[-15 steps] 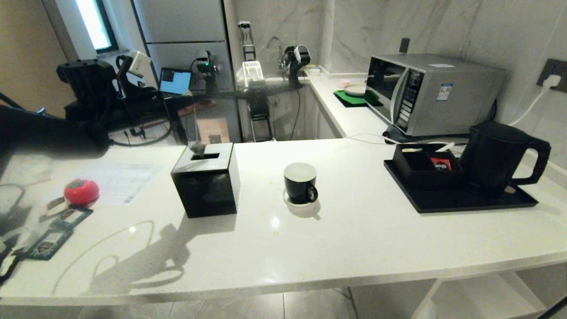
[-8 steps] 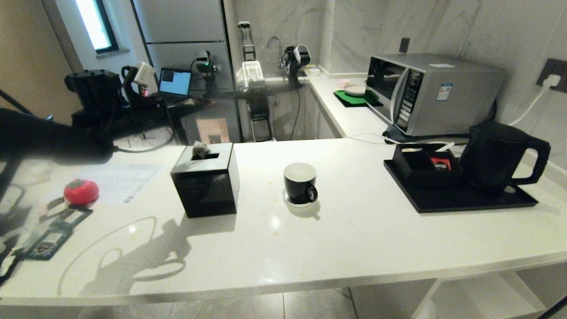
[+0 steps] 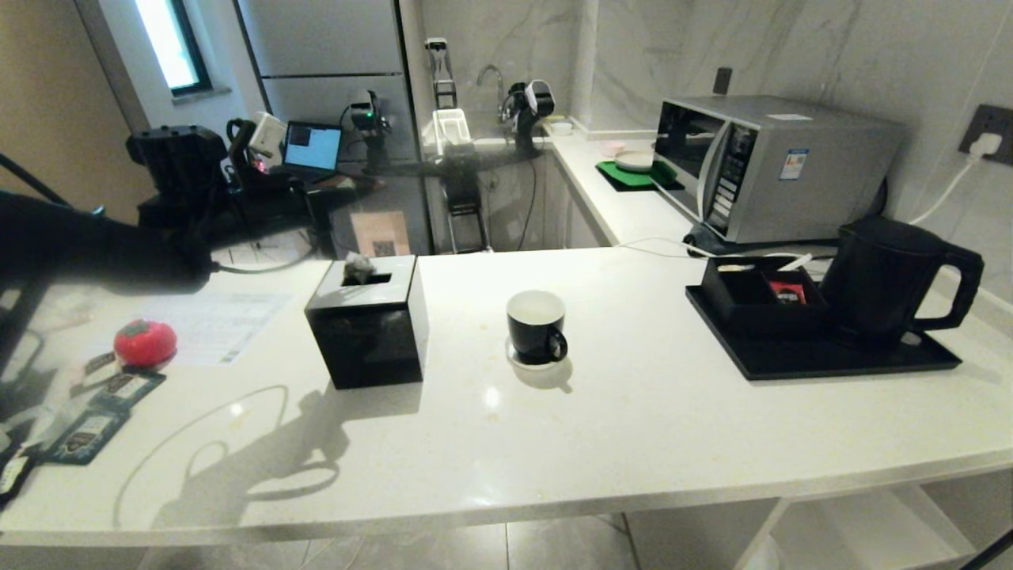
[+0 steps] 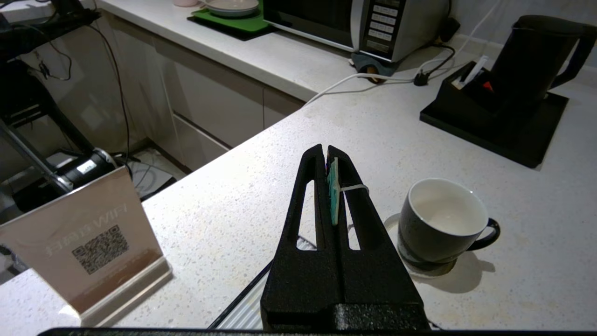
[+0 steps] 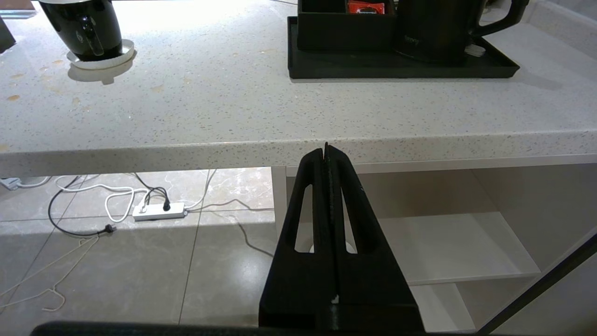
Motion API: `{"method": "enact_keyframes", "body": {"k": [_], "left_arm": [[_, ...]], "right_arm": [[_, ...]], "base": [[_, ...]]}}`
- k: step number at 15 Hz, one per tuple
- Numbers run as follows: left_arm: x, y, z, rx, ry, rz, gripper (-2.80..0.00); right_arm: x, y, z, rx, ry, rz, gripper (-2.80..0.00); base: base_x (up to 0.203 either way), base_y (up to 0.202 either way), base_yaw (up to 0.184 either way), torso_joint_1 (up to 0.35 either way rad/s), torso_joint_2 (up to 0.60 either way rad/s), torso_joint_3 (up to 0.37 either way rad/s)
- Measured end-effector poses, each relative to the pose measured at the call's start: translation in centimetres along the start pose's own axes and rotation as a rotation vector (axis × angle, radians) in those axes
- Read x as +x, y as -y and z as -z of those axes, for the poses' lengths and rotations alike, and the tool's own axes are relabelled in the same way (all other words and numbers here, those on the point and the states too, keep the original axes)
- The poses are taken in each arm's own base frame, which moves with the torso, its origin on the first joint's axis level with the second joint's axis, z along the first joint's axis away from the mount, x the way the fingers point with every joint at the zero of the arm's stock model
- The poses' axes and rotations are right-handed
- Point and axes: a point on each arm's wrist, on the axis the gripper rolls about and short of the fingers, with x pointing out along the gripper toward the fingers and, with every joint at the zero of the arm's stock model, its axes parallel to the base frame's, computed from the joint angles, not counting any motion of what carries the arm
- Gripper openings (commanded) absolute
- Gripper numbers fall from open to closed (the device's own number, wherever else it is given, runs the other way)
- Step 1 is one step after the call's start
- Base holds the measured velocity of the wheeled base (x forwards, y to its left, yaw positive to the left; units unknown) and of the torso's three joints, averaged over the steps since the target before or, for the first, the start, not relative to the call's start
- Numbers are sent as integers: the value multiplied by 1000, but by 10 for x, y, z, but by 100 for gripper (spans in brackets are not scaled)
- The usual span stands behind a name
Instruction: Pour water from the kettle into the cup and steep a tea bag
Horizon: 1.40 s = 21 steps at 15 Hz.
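**Left fingers pinch a tea tag near one cup on the bench**

The left gripper (image 4: 326,151) hovers above the white bench (image 3: 633,427), its two fingers pressed together on a small green-edged paper tag (image 4: 333,196) with a white string (image 4: 354,188) looped off it. The tea bag itself hangs over a black tissue box. Just beside the fingertips stands one cup (image 4: 440,224), black outside, white and empty inside, on one white saucer (image 4: 422,268). Farther beyond the fingers, one black tray (image 4: 494,133) carries one kettle (image 4: 531,56) and a black box with one red packet (image 4: 487,86). One microwave (image 4: 354,21) sits farthest back. The right gripper (image 5: 326,151) hangs below the bench edge, its fingers pressed together on nothing.
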Motion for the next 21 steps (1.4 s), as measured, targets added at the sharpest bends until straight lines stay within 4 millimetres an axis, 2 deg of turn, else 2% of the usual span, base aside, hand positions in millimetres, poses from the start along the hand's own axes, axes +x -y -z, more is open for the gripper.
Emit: {"method": "enact_keyframes", "body": {"k": [4,15,21], "left_arm": [[4,9,-7,10,10,20,-280],[4,16,-14,15,15,25,-280],[-2,13,0,-13,-13,7,-280]], "right_arm": [[0,0,0,0,0,0,-280],[0,0,0,0,1,0,-280],[0,0,0,0,0,0,-280]], "base": [[0,0,0,0,0,0],[0,0,0,0,0,0],[0,0,0,0,0,0]]}}
